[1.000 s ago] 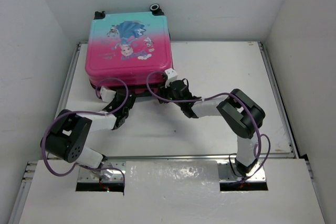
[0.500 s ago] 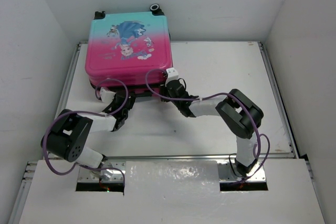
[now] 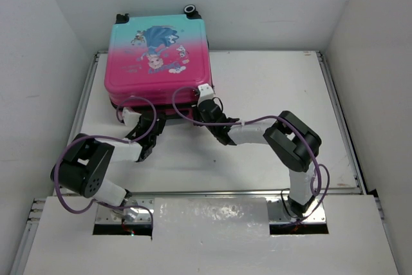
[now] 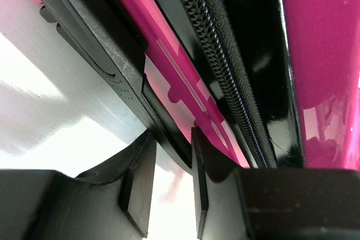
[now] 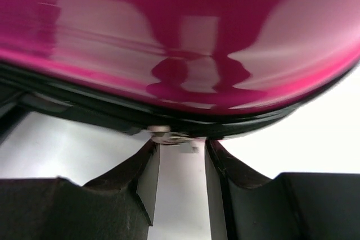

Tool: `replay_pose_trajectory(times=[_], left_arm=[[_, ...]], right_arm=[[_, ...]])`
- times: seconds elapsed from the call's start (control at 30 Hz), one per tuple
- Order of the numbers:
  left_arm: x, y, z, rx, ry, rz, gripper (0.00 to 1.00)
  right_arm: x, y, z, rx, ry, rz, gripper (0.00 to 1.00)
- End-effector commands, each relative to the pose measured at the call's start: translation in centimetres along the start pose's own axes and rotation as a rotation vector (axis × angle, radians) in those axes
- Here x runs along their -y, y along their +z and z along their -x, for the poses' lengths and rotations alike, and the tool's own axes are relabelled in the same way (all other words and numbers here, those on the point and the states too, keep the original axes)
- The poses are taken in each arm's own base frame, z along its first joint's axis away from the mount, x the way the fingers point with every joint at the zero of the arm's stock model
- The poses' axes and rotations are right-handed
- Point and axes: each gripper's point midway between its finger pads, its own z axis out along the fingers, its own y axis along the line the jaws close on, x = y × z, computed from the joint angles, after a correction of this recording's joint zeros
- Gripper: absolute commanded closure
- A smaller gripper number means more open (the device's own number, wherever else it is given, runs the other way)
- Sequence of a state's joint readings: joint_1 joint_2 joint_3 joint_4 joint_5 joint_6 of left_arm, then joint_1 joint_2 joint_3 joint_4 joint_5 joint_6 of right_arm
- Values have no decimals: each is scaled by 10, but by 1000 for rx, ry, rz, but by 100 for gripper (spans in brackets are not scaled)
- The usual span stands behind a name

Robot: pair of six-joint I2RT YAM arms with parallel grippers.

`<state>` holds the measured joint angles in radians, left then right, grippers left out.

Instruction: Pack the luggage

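Observation:
The luggage point(image 3: 158, 56) lies flat at the back left, pink-to-teal lid with the cartoon print facing up. My left gripper point(image 3: 152, 124) sits at its near edge. In the left wrist view it point(image 4: 170, 140) is shut on the luggage's black carry handle, beside the zipper point(image 4: 225, 66). My right gripper point(image 3: 201, 104) is at the near right corner. In the right wrist view its tips point(image 5: 179, 144) close on a small metal zipper pull point(image 5: 169, 136) under the pink shell point(image 5: 180, 37).
White walls enclose the white table point(image 3: 277, 94) on three sides, with a metal rail point(image 3: 341, 114) along its right edge. The luggage's wheels point(image 3: 190, 9) point at the back wall. Both arm bases stand at the near edge.
My right gripper has slid left along the luggage's near edge and its jaws have narrowed around the zipper pull. The left arm and the luggage have not moved.

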<state>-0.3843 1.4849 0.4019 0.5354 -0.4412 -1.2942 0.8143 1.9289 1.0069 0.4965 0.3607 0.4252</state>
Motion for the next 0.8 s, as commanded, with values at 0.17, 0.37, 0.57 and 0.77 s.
replay_pose_trajectory(times=[0.17, 0.37, 0.57, 0.77], left_arm=[[-11, 3, -39, -199, 88, 4, 100], [-12, 3, -39, -209, 88, 1, 100], [-10, 3, -39, -220, 89, -5, 100], [-9, 3, -37, -222, 90, -8, 100]], right_arm=[[-38, -13, 137, 365, 112, 88, 65], [-19, -6, 142, 350, 93, -45, 67], [6, -1, 122, 310, 113, -190, 67], [15, -3, 116, 288, 125, -238, 67]])
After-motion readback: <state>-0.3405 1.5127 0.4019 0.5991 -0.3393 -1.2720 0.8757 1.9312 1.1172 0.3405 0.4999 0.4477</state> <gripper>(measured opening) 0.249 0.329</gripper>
